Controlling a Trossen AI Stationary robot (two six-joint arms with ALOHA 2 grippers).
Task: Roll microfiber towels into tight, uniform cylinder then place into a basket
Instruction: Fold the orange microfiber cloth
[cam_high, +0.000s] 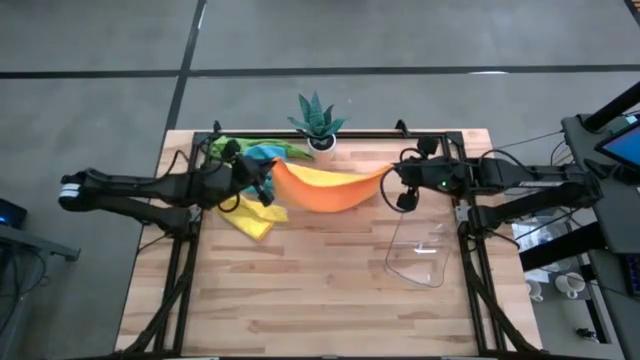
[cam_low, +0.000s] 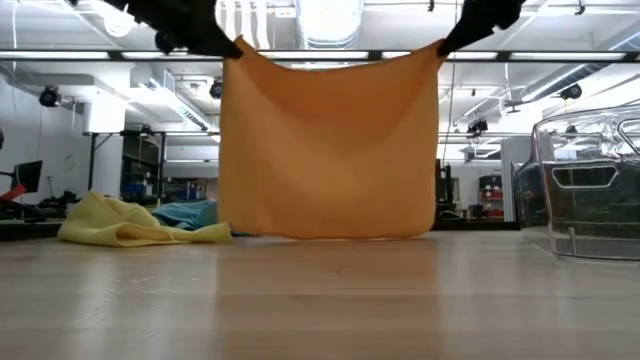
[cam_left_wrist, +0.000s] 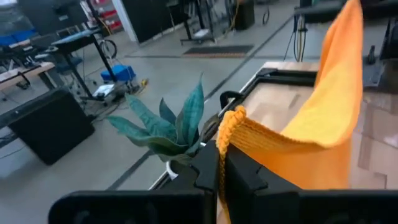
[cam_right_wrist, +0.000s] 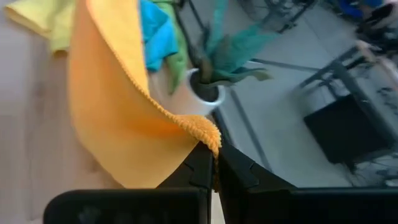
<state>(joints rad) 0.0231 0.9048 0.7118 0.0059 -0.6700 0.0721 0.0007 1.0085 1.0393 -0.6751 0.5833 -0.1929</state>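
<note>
Hanging by its two top corners over the bench top, the orange towel (cam_high: 330, 187) was unrolled; the basket (cam_high: 418, 252) near the right edge held nothing.

Low view: its hem skimmed the bench (cam_low: 320, 300).

Wrist views: left gripper (cam_left_wrist: 221, 163) and right gripper (cam_right_wrist: 214, 163) each pinched a corner.

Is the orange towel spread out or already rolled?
Spread out. The orange towel hangs as a flat sheet between the left gripper and right gripper, each shut on a top corner.
</note>
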